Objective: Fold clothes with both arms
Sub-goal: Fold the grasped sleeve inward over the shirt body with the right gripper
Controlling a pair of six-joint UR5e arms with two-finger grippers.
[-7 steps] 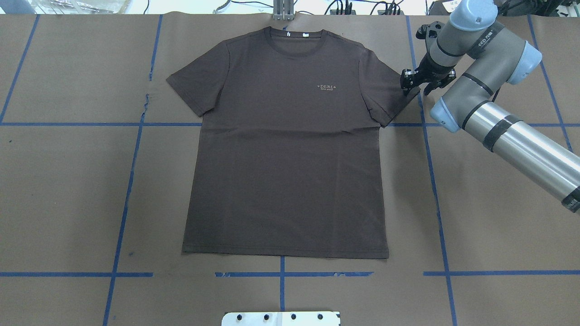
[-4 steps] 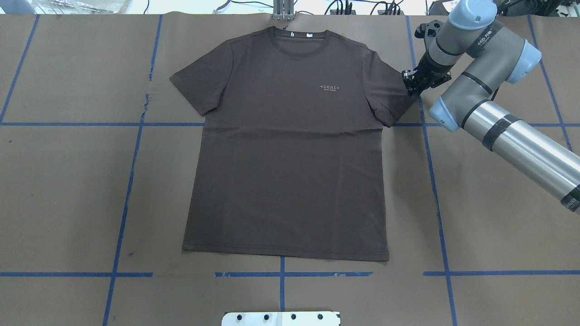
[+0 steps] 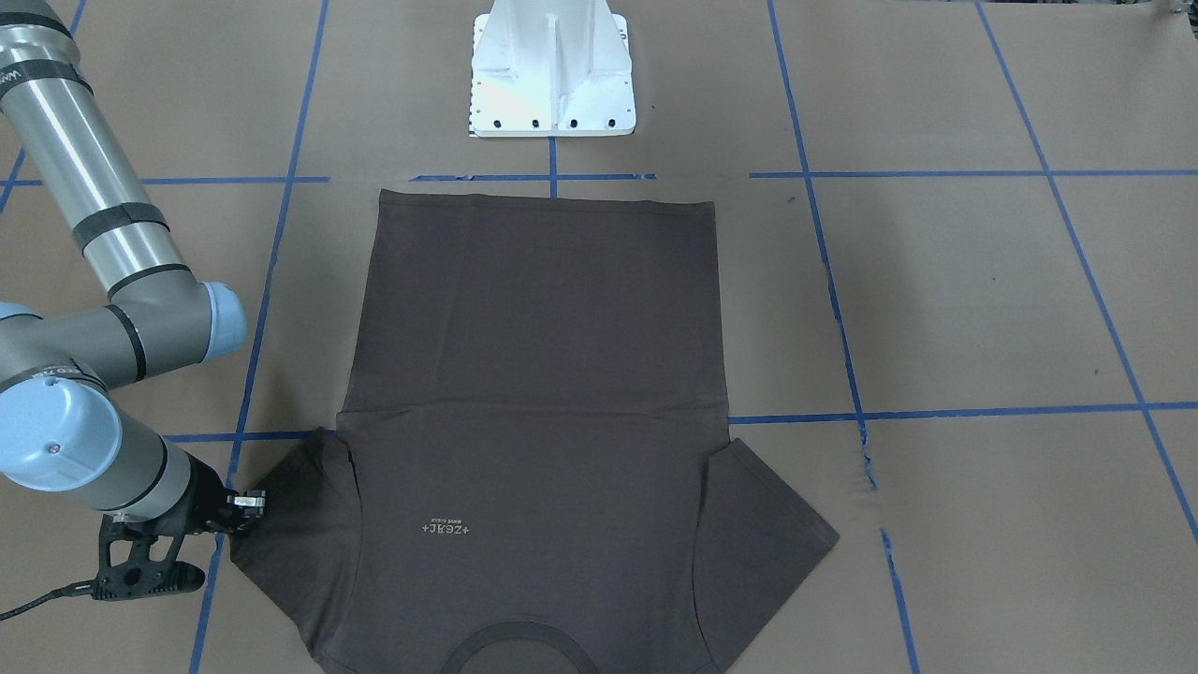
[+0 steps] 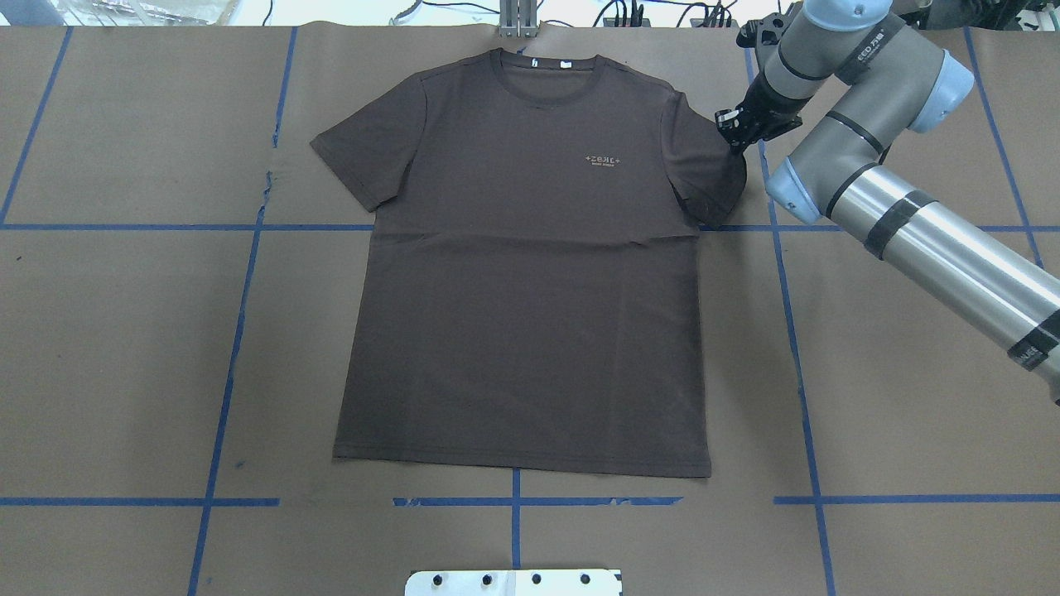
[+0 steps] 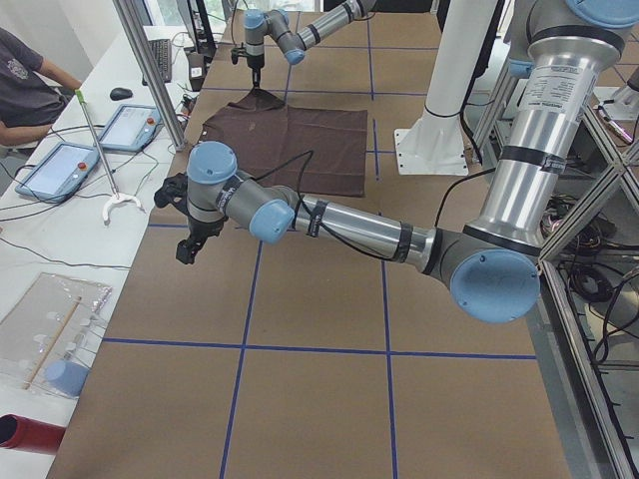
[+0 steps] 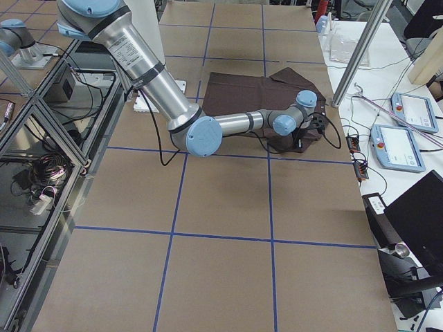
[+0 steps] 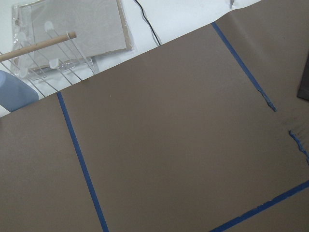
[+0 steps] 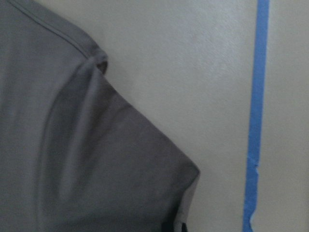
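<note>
Found a broad bench [image 4: 124,331] covered in brown paper and squared off with blue tape lines. Found the dark grey-brown short-sleeved T-shirt [image 4: 530,290] spread flat and face up at the bench's middle, with its collar away from the robot, its hem toward the robot's base and both sleeves out sideways.

Saw the silver-grey tubular right arm [image 4: 911,223] reaching across the bench's right side to the sleeve [image 4: 712,165] there. Saw the matching left arm [image 5: 349,225] only in the side view, hanging over bare paper well apart from the shirt.

Read the black two-finger right tool [image 4: 730,134] as pressed together on that sleeve's outer hem, with puckered cloth at the pinch. Could not judge the left tool [image 5: 187,254] spread or pressed together.

Judged the step in hand as folding this sleeve in over the chest. Thought it best to lift just clear of the paper and carry the hem straight inward toward the small pale chest logo [image 4: 602,159]. Thought it best to lay the sleeve flat before letting go. Feared dragging the shoulder and skewing the body with too high or too slanted a pull.
</note>
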